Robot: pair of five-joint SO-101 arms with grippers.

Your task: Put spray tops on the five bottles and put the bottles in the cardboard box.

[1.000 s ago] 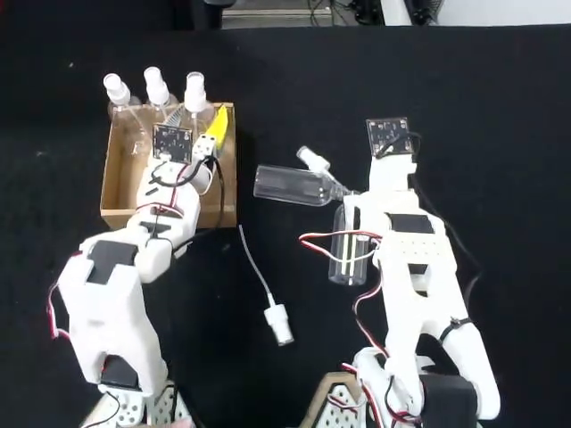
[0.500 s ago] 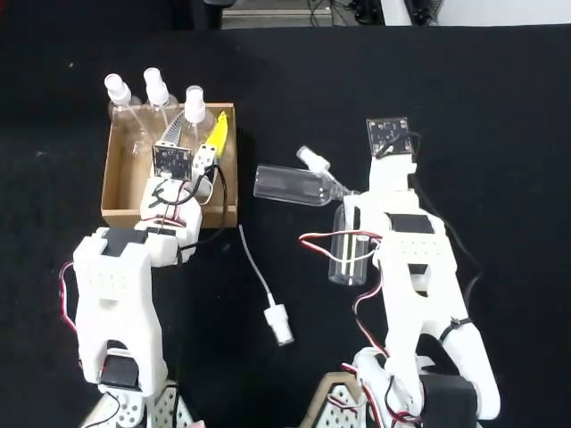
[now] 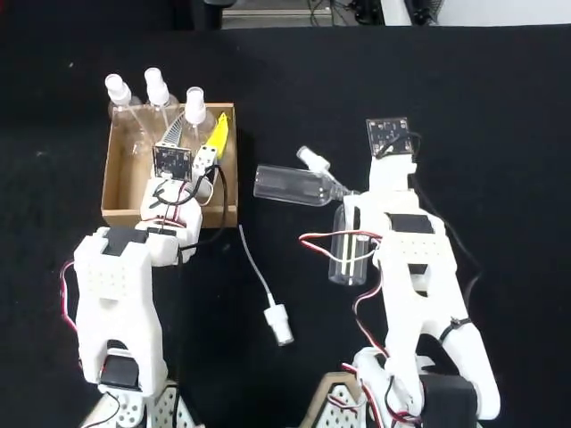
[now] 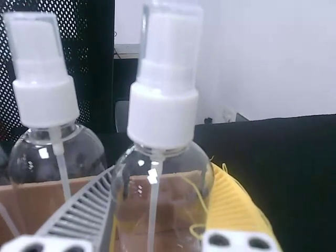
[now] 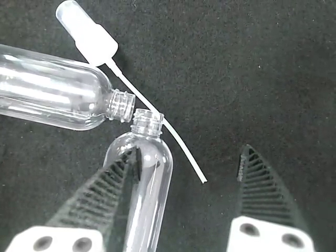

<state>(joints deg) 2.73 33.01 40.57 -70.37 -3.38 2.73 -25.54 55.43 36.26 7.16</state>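
Three clear bottles with white spray tops [image 3: 116, 89] [image 3: 156, 86] [image 3: 194, 102] stand along the far wall of the cardboard box [image 3: 120, 192]. My left gripper [image 3: 202, 120] is inside the box and closed on a bottle. Its grey and yellow fingers flank the nearest capped bottle [image 4: 163, 157], with a second capped bottle [image 4: 44, 131] beside it. Two capless bottles lie on the black table, one crosswise [image 3: 290, 185] [image 5: 52, 97] and one lengthwise [image 3: 350, 254] [image 5: 139, 178]. My right gripper [image 5: 190, 152] hangs open over the lengthwise one. A spray top [image 5: 86, 34] lies by their necks.
Another loose spray top [image 3: 278, 321] with its long tube lies on the table between the two arms. The box's front half [image 3: 125, 169] holds only my left arm. Black cloth covers the whole table.
My left arm has drawn back toward the box's front, and its fingers are still closed on the third capped bottle. The right arm and loose parts have not moved.
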